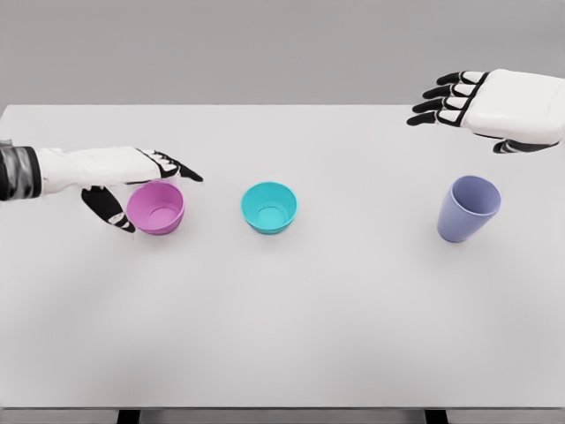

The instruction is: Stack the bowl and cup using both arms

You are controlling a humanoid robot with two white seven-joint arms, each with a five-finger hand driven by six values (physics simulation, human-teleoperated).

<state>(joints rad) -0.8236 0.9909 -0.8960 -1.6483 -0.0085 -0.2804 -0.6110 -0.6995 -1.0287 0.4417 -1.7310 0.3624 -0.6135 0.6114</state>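
Left hand brackets the pink bowl, fingers spread, contact unclear; right hand, fingers extended and empty, hovers above the periwinkle cup; teal bowl stands between on the white table.

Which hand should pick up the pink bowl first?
The left hand. It is right at the pink bowl, fingers spread around its rim but not yet closed. The right hand hovers far off, up beyond the purple cup.
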